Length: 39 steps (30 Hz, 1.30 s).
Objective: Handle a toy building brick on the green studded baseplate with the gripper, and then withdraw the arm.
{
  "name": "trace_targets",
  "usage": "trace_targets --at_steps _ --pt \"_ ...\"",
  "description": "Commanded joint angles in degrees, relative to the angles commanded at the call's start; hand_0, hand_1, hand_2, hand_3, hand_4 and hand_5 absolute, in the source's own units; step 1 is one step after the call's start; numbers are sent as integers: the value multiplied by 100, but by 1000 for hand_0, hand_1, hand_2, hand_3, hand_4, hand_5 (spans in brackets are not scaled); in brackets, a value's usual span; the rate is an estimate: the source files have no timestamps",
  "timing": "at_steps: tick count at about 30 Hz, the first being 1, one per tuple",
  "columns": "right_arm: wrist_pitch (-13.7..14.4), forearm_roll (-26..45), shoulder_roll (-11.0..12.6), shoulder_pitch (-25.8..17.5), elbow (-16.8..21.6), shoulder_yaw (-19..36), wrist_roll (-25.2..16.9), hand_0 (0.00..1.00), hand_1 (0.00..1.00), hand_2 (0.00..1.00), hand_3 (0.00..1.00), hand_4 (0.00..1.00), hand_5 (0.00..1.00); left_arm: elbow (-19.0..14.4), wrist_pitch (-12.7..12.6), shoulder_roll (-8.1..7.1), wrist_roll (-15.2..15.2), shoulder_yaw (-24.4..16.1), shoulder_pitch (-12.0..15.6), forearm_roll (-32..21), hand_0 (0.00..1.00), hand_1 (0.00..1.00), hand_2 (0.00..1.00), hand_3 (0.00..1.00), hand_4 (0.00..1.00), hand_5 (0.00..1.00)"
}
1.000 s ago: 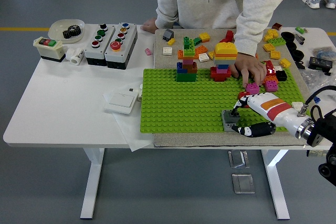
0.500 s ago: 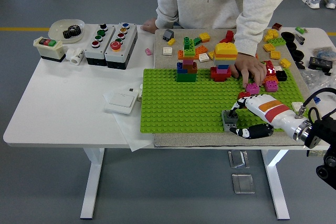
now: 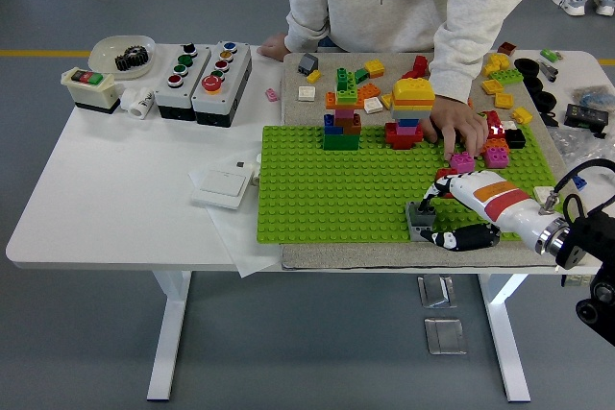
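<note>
Rt hand (image 3: pixel 444 215) at near right edge of green baseplate (image 3: pixel 327 189), fingers curled round grey brick (image 3: pixel 419 217), gripping it; brick sits at plate's near edge. Beyond: person's hand (image 3: pixel 459 129) resting by pink bricks (image 3: pixel 480 157). Brick tower (image 3: pixel 411 110) at plate's far edge.

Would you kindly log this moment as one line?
right hand: shut on grey brick | place: green baseplate near edge | person's hand: on pink bricks
</note>
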<state>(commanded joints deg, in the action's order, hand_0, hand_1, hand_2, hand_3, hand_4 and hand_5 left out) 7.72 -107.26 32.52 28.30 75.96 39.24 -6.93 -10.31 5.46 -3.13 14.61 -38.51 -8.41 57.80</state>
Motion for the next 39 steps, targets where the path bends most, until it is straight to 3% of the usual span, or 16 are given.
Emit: trace_targets --at_steps 11,39 --pt "-13 6 -28 13 -73 -6 15 668 674 727 612 783 446 0 -1 -2 -17 32 -3 -44 781 706 605 541 533 553" --pt "-42 -14 104 -42 226 180 39 664 671 726 605 784 446 0 2 0 -12 14 -8 -34 783 707 605 540 532 552"
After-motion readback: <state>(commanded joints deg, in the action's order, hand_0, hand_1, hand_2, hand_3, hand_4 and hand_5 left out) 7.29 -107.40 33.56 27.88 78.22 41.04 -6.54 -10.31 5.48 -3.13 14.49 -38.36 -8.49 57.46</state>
